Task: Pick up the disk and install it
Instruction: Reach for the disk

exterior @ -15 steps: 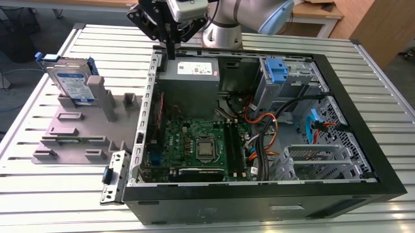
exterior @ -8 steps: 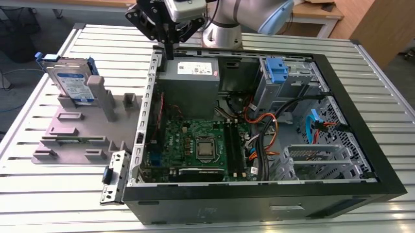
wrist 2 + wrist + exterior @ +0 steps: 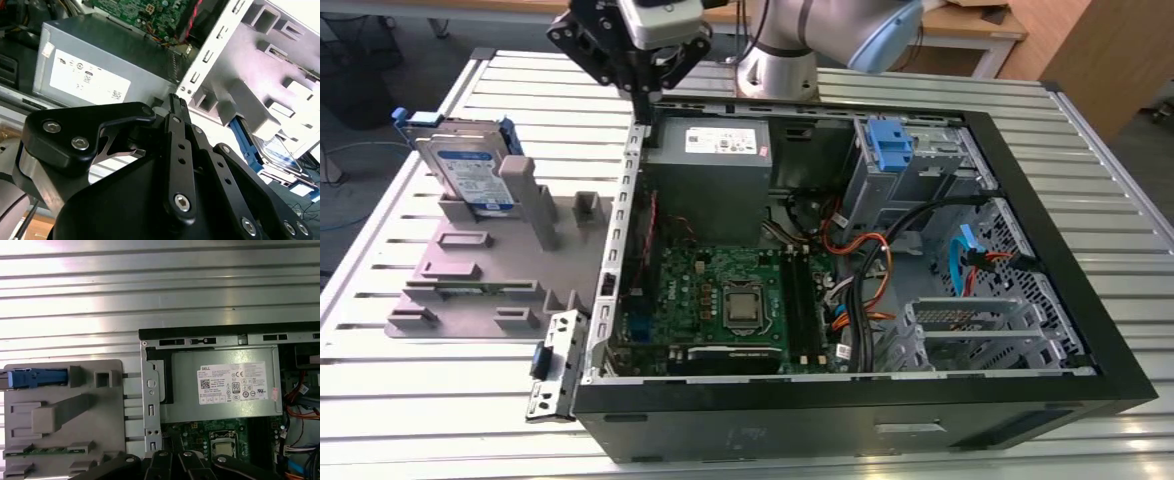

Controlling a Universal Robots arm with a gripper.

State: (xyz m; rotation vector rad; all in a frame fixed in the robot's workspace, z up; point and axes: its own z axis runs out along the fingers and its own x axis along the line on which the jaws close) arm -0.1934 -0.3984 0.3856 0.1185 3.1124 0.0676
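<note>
One disk (image 3: 470,167) stands on edge in the far corner of a grey plastic tray (image 3: 459,272), toward the exterior view's left. It is a flat silver rectangle with a blue-and-white label on its broad face and blue plastic rails along its sides. In the first wrist view it shows as a narrow blue strip (image 3: 38,378) seen edge-on, and in the second wrist view as a blue rail with a pale face behind it (image 3: 282,156).

The tray is matt and blocky, with upright posts and slots. It lies on a bench (image 3: 440,425) of ribbed, shiny metal slats. Beside it lies an open black computer case (image 3: 1070,300) holding a grey metal power supply (image 3: 711,175) (smooth, with a white sticker), a green circuit board (image 3: 720,292) and bundles of coloured cable.

The black gripper (image 3: 644,96) hangs above the back edge of the case, just over the power supply. Its fingers are pressed together into a thin tip (image 3: 176,103) and hold nothing. The disk sits lower, well apart from it, toward the exterior view's left.
</note>
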